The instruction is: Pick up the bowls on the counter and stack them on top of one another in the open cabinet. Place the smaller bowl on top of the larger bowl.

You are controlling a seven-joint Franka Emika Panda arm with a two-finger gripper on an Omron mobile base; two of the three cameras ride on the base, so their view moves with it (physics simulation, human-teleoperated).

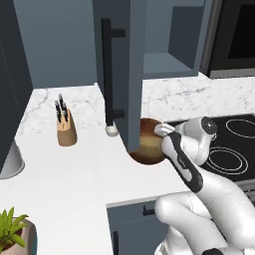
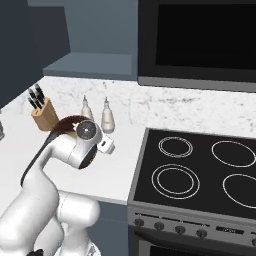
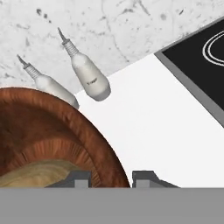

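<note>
We have the gripper [image 3: 111,178] clamped on the larger bowl's [image 3: 65,131] rim, one fingertip inside, one outside. Bowl sits on the counter [image 3: 148,127] beside the stove [image 3: 201,57]; smaller bowl [image 3: 35,173] nested inside.

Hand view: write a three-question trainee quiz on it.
1. True or false: the gripper has one finger inside and one outside the larger bowl, at its rim.
2. What lies inside the larger bowl? A) the smaller bowl B) an apple C) a spoon
3. Fill in: two white ___ stand on the counter beyond the bowl.
Key: 1 true; 2 A; 3 bottles.
</note>
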